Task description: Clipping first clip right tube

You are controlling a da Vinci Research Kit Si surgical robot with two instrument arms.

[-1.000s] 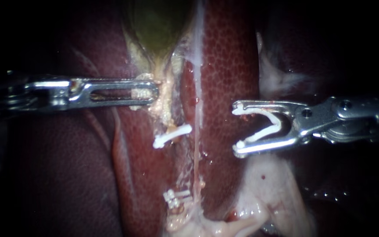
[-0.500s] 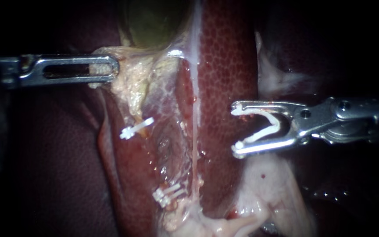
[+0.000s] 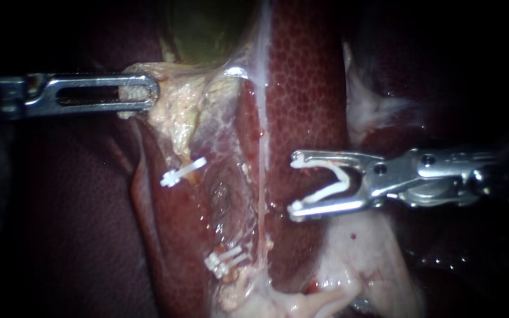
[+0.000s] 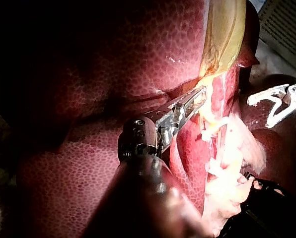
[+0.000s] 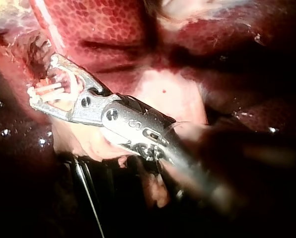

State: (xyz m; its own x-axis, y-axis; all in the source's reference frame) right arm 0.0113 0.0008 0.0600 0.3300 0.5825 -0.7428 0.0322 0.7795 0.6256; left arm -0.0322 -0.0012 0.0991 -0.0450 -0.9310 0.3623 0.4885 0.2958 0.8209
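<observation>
My left instrument [image 3: 145,93] comes in at the upper left, its jaws shut on the pale tissue at the gallbladder's [image 3: 207,29] lower end, holding it out to the left. The same grip shows in the left wrist view [image 4: 195,99]. My right instrument [image 3: 294,184] holds an open white clip [image 3: 337,185] in its spread jaws, tips pointing left. They stand just right of the thin pale right tube [image 3: 262,176], apart from it. In the right wrist view the jaws [image 5: 41,77] and the clip [image 5: 53,88] face raw tissue.
The left tube carries one white clip [image 3: 182,172] higher up and a pair of clips [image 3: 225,262] lower down. Dark red liver [image 3: 307,88] lies behind the tubes. Pale fatty tissue [image 3: 360,259] sits under my right instrument.
My left instrument pulled the gallbladder tissue up and to the left, spreading the tissue and carrying the upper clip along. My right instrument then moved left and slightly down, closer to the right tube.
</observation>
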